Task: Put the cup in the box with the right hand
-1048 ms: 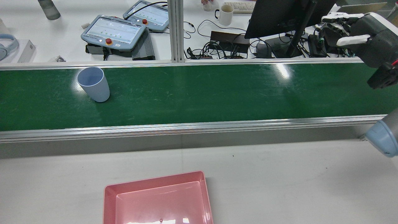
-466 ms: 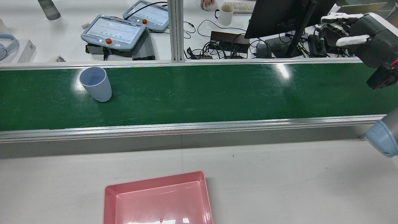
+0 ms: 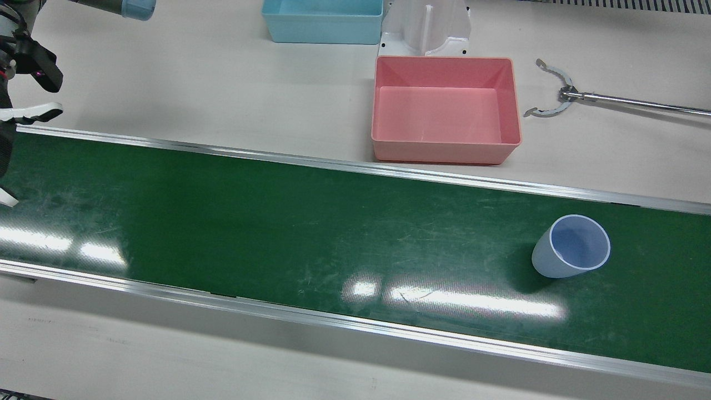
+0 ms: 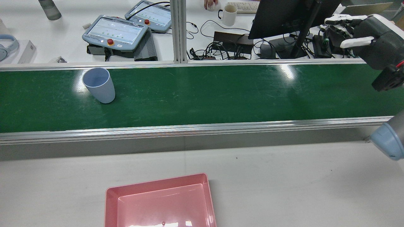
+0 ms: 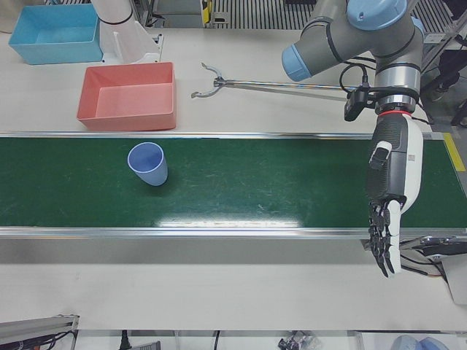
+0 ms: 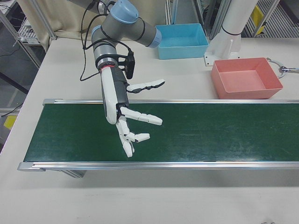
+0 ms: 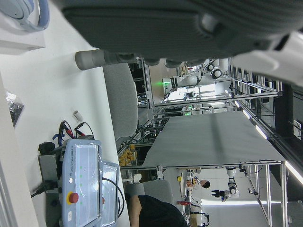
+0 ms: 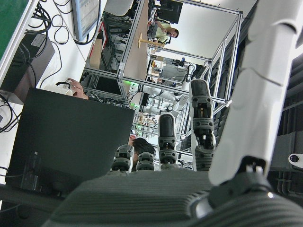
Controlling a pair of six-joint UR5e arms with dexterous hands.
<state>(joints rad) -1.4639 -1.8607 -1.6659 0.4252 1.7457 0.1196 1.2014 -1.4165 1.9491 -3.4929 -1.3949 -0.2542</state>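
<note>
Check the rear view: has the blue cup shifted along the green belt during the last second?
Yes. The blue cup has drifted slightly toward the view's right along the green belt, closer to the upright aluminium post behind it. No hand touches it.

Lt blue cup (image 3: pixel 572 247), pink box (image 3: pixel 444 108), green belt (image 3: pixel 278 222)

Pale blue cup (image 4: pixel 99 84) sits upright on the green conveyor belt (image 4: pixel 205 94), way over at the left end and about midway between the two rails. The pink box (image 4: pixel 161 203) is on the white desk (image 4: pixel 284 183) at the bottom edge, partly cut off. The right hand (image 4: pixel 363 37) hangs up in the top right corner with fingers spread, holding nothing, well apart from the cup. Behind the belt there's two teach pendants (image 4: pixel 115 31), a white mug (image 4: pixel 229 14), a dark monitor (image 4: pixel 281 17) and tangled cables (image 4: pixel 217 47).
</note>
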